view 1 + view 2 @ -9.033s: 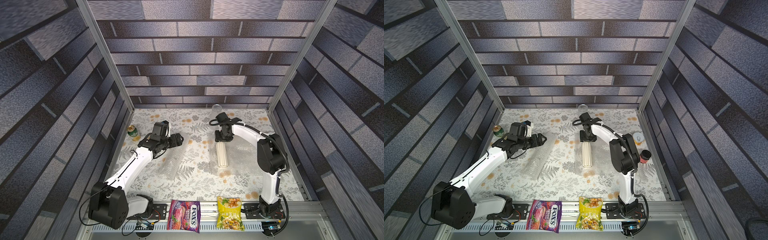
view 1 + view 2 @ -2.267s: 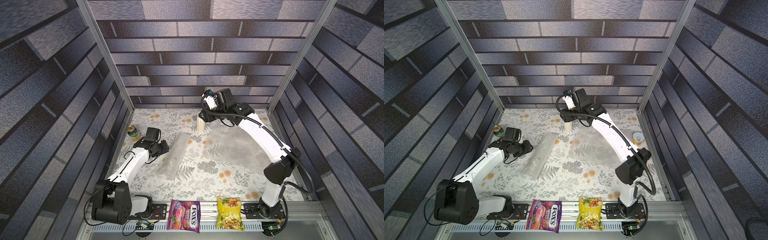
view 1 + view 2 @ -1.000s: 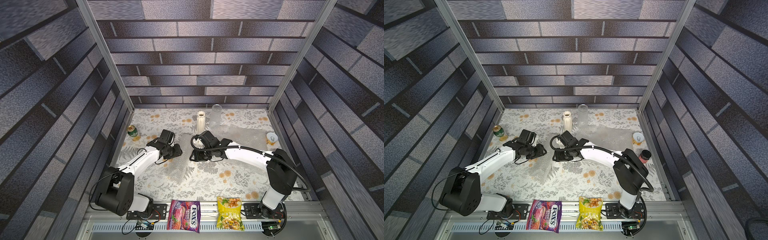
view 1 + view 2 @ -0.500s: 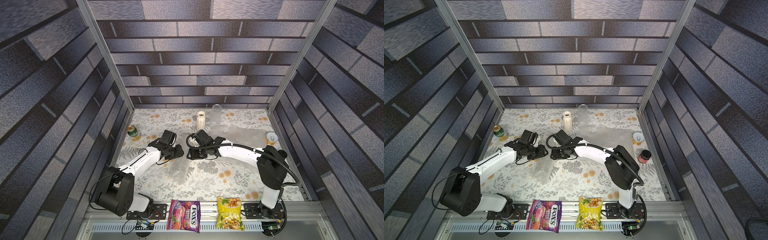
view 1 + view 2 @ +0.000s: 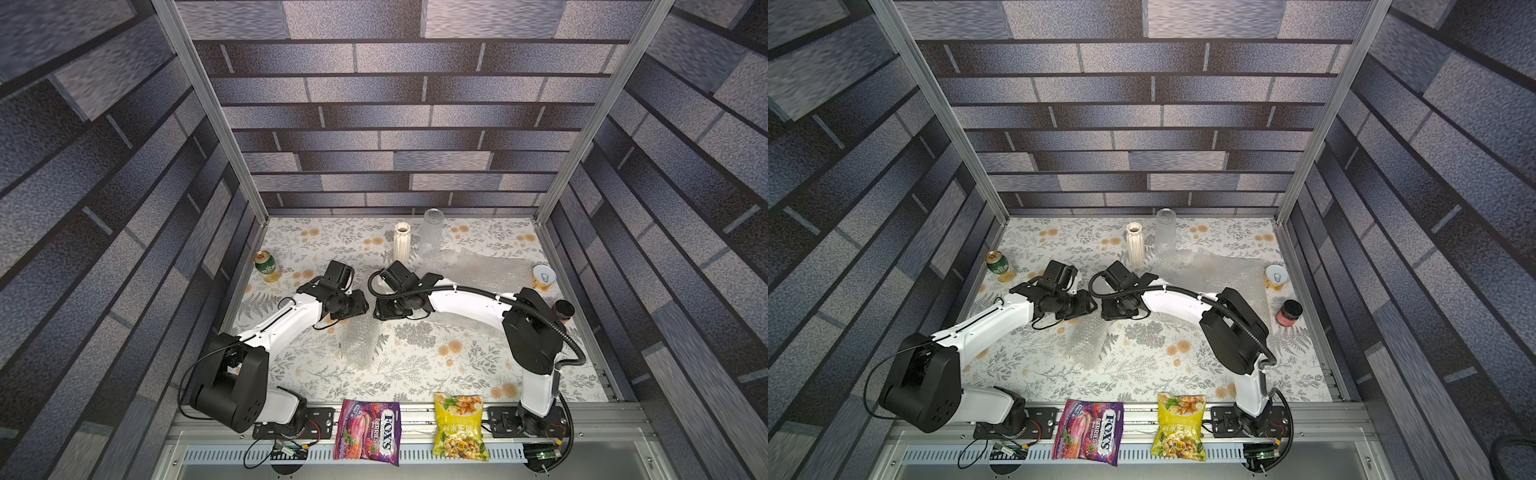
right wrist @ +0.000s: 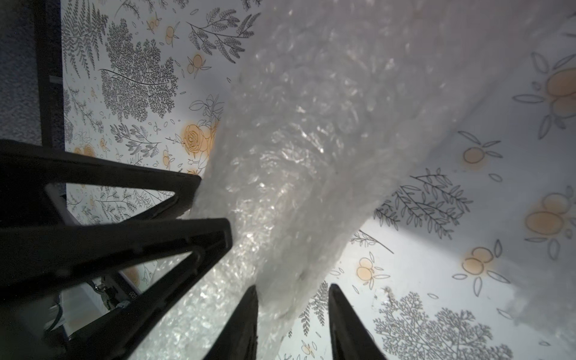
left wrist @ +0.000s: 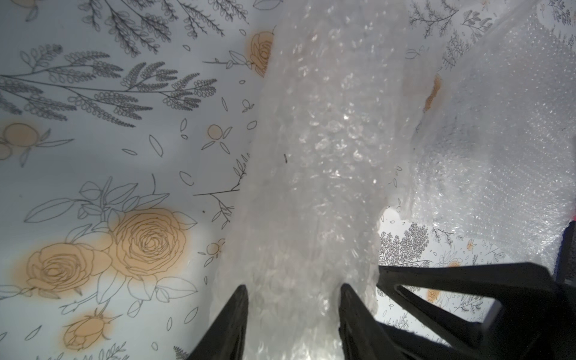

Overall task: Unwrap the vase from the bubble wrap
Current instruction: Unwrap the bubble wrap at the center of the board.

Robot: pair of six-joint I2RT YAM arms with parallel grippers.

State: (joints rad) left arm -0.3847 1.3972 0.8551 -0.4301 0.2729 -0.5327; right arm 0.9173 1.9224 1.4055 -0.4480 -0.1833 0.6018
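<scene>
Floral worktop [image 5: 457, 374]: left tool [image 7: 293, 290] and right tool [image 6: 293, 286] meet on one bubble wrap roll [image 5: 357, 345].
Flat bubble wrap sheet [image 5: 478, 270] lies spread out beyond the right tool, partly under its arm. The roll's upper end sits raised at both tools and the rest slopes down to the worktop on their robot-base side. White ribbed vase [image 5: 401, 243] and clear vase [image 5: 431, 235] stand upright side by side, bare, just past the right tool. Left tool's fingers are clamped on the roll's end. Right tool is just beside it, fingers part open either side of the same end.
</scene>
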